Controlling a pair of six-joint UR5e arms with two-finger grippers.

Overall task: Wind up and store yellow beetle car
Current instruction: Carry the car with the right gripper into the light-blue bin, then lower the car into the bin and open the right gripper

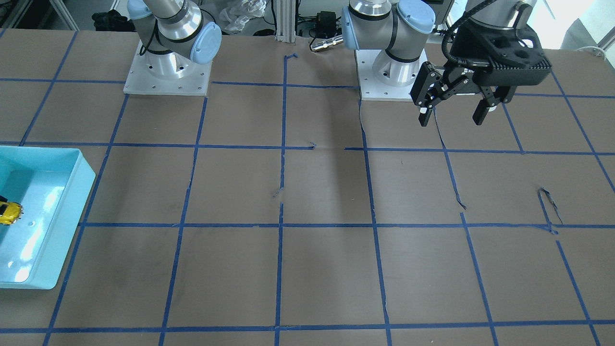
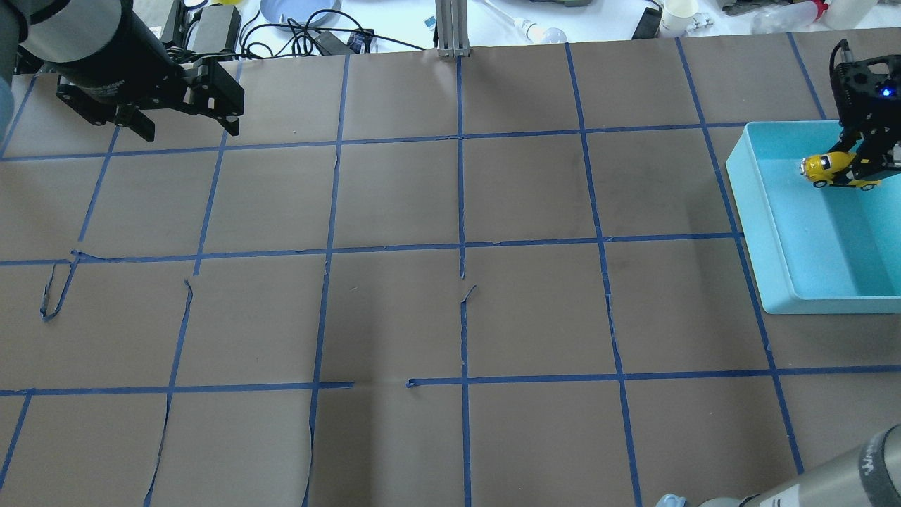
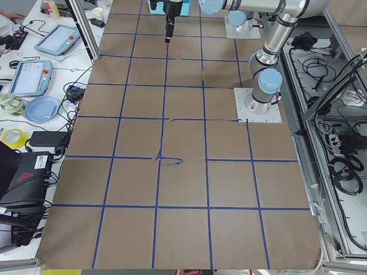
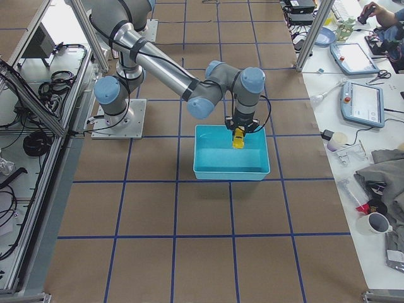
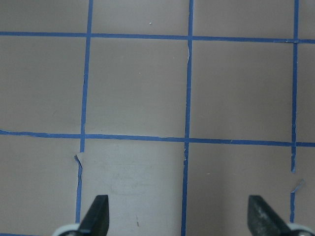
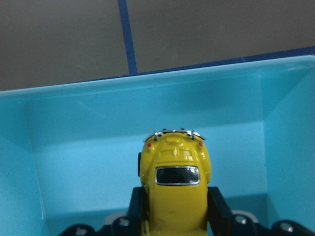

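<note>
The yellow beetle car [image 6: 174, 182] is pinched between the fingers of my right gripper [image 6: 174, 216], tail away from the camera, above the floor of the light-blue bin [image 6: 74, 103]. It also shows over the bin in the overhead view [image 2: 830, 169], the front view [image 1: 9, 212] and the right side view [image 4: 239, 137]. My right gripper [image 2: 862, 165] hangs over the bin's far part. My left gripper [image 1: 454, 113] is open and empty, held above the table near its own base; its fingertips [image 5: 96, 214] show wide apart.
The light-blue bin [image 2: 757, 211] stands at the table's right end in the overhead view. Brown paper with a blue tape grid covers the table. Both arm bases [image 1: 166, 72] stand at the robot's side. Cables, a cup and a plate lie beyond the far edge.
</note>
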